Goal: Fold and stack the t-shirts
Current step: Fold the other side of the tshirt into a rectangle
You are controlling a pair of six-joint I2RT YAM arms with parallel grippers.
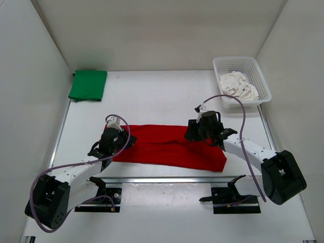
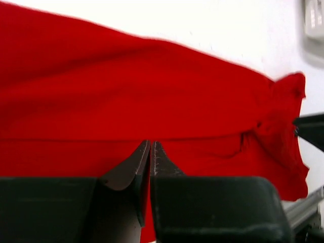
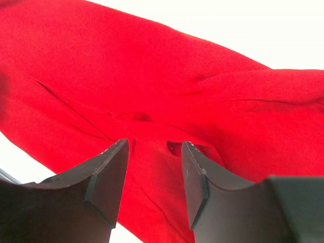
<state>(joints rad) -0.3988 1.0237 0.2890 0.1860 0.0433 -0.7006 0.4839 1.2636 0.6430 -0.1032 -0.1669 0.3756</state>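
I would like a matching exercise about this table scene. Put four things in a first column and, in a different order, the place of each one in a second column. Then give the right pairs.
Column 1
1. bright green cloth t-shirt
2. red cloth t-shirt
3. off-white cloth t-shirt
4. white plastic mesh basket

Column 2
A. at the far right corner of the table
B. crumpled inside the basket
C. folded, at the far left corner of the table
D. laid out across the middle, towards the near edge

Pairs: 1-C, 2-D, 3-B, 4-A
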